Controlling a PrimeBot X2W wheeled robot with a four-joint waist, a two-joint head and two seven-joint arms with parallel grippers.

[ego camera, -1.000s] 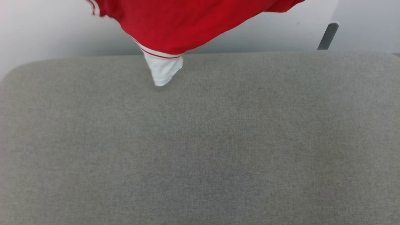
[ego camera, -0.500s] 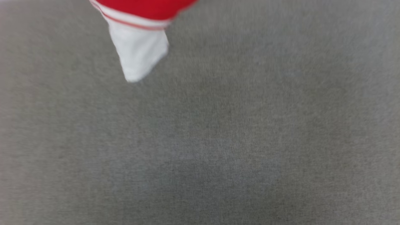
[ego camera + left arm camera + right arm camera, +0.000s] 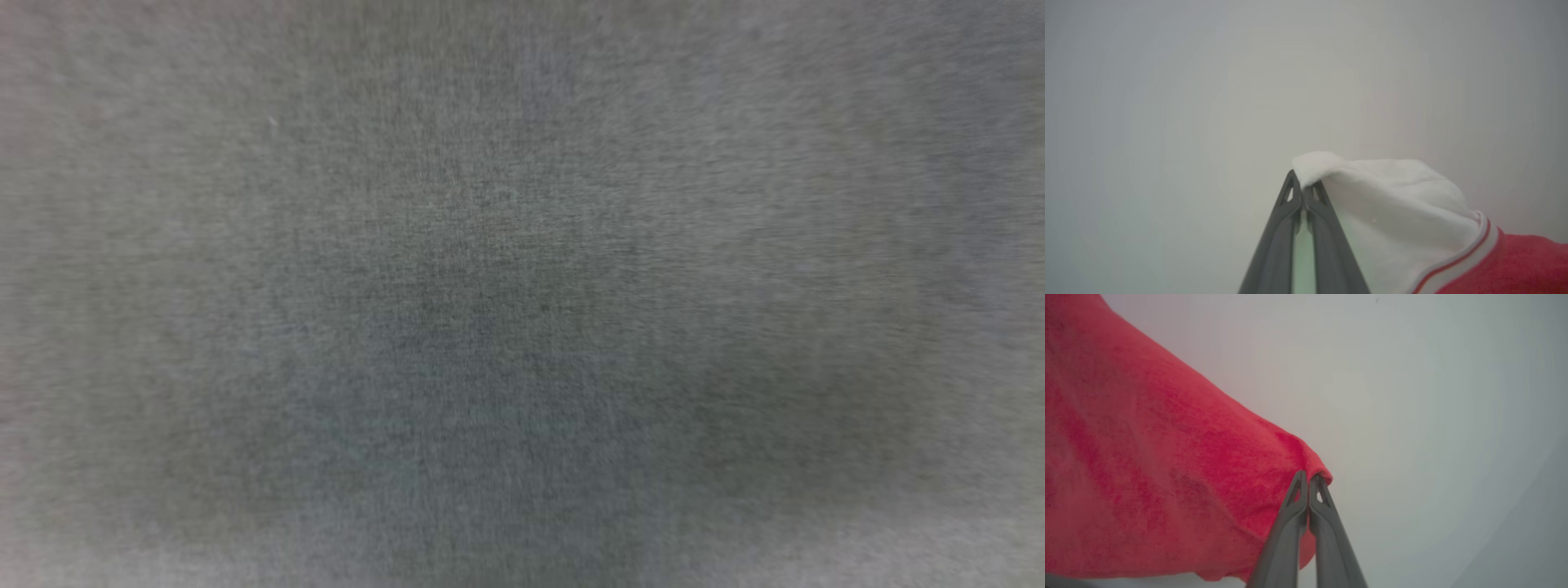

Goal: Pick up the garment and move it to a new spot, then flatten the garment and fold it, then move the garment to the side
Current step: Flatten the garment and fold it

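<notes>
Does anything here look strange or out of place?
Nothing looks damaged or spilled. The left gripper is pinched shut on a white end panel of the soft red garment, the right gripper on its plain red edge. One oddity: the head view of the grey woven surface is blurred.

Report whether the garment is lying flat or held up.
Held up: left gripper pinches the white end of the garment, right gripper its red edge.
</notes>
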